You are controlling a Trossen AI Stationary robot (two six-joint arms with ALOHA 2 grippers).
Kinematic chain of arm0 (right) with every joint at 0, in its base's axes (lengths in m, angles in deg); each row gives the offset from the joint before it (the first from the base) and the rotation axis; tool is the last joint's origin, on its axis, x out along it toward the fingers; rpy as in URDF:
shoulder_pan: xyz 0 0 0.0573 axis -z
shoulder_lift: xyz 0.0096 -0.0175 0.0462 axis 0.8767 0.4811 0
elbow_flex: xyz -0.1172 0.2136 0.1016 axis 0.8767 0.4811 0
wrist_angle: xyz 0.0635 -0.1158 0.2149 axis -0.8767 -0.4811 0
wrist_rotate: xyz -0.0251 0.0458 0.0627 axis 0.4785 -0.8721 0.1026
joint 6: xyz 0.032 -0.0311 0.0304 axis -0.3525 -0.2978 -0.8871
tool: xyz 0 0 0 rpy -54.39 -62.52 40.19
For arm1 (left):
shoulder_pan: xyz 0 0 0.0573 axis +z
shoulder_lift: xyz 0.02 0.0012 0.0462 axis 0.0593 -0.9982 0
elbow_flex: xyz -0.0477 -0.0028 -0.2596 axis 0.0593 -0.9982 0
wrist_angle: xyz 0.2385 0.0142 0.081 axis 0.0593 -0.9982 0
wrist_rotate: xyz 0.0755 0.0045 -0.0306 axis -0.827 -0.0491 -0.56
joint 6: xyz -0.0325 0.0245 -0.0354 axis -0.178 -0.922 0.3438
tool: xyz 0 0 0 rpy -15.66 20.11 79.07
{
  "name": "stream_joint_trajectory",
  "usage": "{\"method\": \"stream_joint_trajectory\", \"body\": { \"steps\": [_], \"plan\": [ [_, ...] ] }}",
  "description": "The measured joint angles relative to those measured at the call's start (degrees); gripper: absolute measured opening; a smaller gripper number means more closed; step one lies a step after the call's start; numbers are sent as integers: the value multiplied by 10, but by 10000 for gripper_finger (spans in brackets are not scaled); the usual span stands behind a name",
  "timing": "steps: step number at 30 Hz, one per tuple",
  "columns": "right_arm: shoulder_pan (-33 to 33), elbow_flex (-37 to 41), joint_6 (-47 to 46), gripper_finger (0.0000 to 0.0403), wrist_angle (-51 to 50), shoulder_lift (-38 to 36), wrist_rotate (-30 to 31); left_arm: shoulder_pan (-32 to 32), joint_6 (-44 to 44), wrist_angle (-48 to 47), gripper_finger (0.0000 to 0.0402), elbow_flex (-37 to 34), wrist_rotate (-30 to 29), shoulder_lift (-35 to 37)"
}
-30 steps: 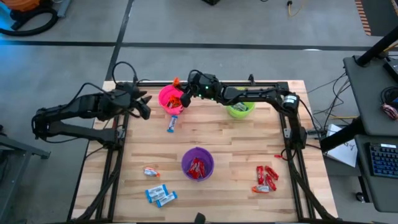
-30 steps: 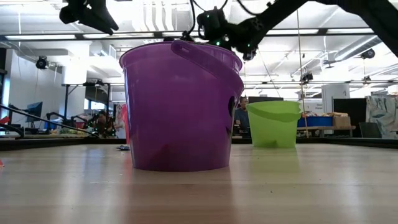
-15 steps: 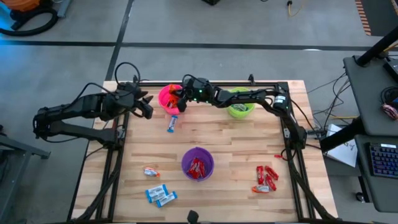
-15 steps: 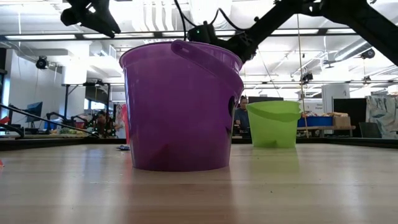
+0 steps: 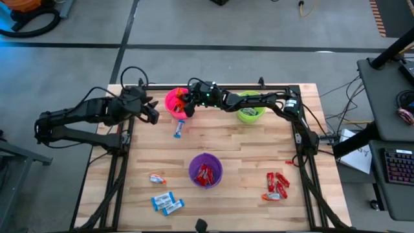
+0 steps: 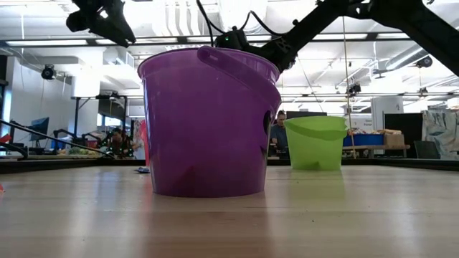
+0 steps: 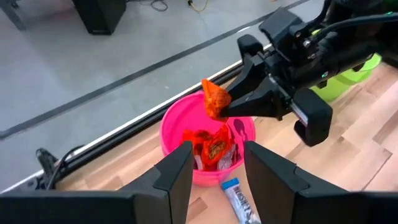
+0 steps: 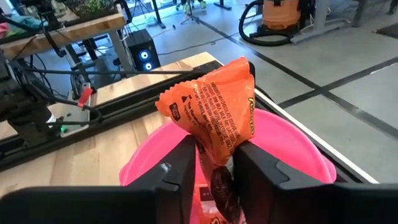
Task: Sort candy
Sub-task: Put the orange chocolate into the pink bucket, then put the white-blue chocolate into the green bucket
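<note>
Right wrist view shows the right end effector with an orange candy still between its narrowly parted fingers, poised directly above the pink cup, which already has orange candies inside. From the high view, that cup sits at about 11 o'clock on the counter, and the right arm reaches across to it from 1 o'clock.

To release cleanly, I'd judge the fingers should spread fully while staying centred over the cup's mouth, then lift straight up so the wrapper does not cling or snag the rim.

Left end effector waits just beside the pink cup at its 9 o'clock side, fingers moderately apart and empty. A blue-and-white candy lies just below the cup; more blue ones lie at 7 o'clock and red ones at 4 o'clock.
</note>
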Motion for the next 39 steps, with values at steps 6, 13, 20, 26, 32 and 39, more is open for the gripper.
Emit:
{"method": "stream_joint_trajectory", "body": {
  "steps": [6, 13, 20, 26, 32, 39],
  "plan": [
    [0, 0, -20, 130, -10, 0, -5, 0, 22, -23, 127, -2, 5, 0],
    [0, 0, -47, 174, -62, -8, -5, 0, 28, -22, 127, -6, 33, 0],
    [1, 0, -78, 211, -130, -23, -5, 0, 57, -21, 127, -25, 85, 0],
    [-1, 0, -72, 217, -199, -48, -5, -1, 87, -22, 127, -45, 106, -3],
    [-3, 0, -62, 217, -218, -85, -5, -1, 84, -21, 127, -46, 132, -8],
    [-3, 0, -32, 216, -263, -156, 0, -20, 78, 50, 127, -127, 202, 4]
  ]
}}
